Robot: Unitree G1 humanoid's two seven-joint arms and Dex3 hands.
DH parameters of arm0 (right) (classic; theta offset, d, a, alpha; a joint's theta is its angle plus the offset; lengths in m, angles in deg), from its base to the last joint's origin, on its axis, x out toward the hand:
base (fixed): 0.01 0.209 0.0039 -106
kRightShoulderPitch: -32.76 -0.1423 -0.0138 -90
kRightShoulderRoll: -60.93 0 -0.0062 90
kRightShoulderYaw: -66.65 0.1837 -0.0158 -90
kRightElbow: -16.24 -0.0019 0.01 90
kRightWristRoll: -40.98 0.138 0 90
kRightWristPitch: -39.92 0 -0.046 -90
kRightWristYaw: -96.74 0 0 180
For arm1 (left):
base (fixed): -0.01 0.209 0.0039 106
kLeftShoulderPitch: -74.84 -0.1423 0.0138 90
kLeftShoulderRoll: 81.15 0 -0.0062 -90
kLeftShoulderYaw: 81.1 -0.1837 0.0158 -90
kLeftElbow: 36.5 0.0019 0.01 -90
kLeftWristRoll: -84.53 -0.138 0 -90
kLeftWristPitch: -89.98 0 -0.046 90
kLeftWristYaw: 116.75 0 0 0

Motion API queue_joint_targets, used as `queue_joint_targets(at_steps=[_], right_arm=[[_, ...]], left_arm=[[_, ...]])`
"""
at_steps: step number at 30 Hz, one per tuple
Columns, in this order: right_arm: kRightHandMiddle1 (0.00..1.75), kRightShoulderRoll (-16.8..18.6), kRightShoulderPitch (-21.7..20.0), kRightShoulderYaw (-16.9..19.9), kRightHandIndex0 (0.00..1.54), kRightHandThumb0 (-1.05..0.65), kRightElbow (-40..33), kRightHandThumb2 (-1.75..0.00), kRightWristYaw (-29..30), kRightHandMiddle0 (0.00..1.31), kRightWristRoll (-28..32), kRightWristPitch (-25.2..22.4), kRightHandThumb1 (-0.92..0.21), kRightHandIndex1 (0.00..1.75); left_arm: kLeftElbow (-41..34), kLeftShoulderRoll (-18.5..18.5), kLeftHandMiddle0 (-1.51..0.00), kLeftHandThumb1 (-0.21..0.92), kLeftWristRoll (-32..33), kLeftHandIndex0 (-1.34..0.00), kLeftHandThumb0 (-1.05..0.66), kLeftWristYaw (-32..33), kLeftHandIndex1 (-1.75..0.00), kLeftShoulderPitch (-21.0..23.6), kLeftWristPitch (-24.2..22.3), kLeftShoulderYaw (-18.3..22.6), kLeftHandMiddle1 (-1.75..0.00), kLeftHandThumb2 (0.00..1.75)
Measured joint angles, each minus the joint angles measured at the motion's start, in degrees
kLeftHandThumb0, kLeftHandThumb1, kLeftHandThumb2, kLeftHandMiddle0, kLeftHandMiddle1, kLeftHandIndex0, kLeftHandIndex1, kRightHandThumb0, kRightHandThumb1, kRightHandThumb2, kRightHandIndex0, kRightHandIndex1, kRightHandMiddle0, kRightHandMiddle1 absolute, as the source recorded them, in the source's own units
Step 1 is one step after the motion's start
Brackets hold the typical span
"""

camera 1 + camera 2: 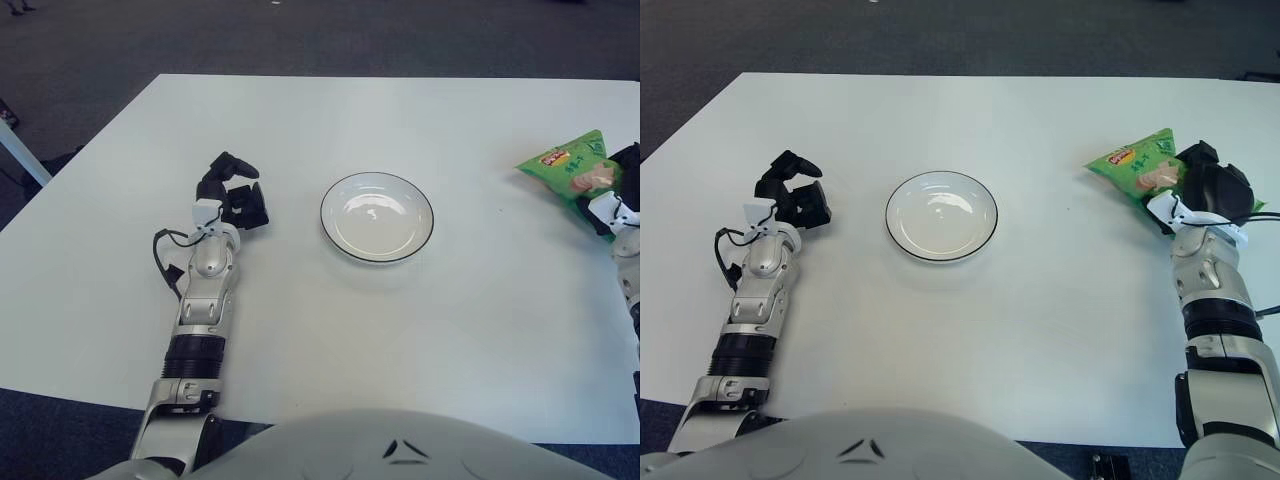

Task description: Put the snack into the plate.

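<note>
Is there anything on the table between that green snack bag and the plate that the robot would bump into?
Nothing visible. The right hand grips the green snack bag at the table's right side, and only bare tabletop shows between it and the plate. The left hand shows to the plate's left, out of the way.

The tabletop was plain white, with dark carpet floor showing past its far edge. Sitting directly on it near the middle was a white plate with a thin dark rim, nothing in it. Off to the plate's left, the left robot hand showed over the surface with its forearm stretched back toward the near edge.
</note>
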Motion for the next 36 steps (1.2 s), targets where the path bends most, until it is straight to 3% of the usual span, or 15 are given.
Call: queue_joint_targets(at_steps=[6, 19, 31, 36], right_arm=[[1.71, 1.77, -0.37, 0.57, 0.83, 0.00, -1.35, -1.68, 0.28, 0.67, 0.40, 0.80, 0.01, 1.75], [1.71, 6.47, -6.65, -0.47, 0.87, 0.00, -4.69, -1.74, 0.48, 0.72, -0.38, -1.34, 0.07, 1.75], [1.71, 6.45, -9.43, -0.83, 0.87, 0.00, -3.51, -1.75, -0.85, 0.71, -0.38, 2.28, 0.07, 1.75], [1.73, 6.05, -12.18, -0.90, 0.88, 0.00, -2.77, -1.75, -1.71, 0.70, -0.20, 6.39, 0.07, 1.75]], left_arm=[[0.18, 0.02, -1.39, 0.25, -0.05, -0.67, -0.51, 0.10, -1.75, 0.10, 0.03, -0.02, -1.75, 1.40], [1.57, 0.10, -1.39, 0.25, -0.04, -0.67, -0.51, -0.20, -1.75, 0.72, 1.20, -0.19, -1.75, 1.40], [2.05, 0.34, -1.38, 0.25, -0.06, -0.67, -0.51, -0.23, -1.75, 0.91, 2.20, -0.19, -1.75, 1.40], [2.19, 0.39, -1.38, 0.26, 0.04, -0.66, -0.50, -0.29, -1.75, 0.98, 2.61, -0.17, -1.75, 1.38]])
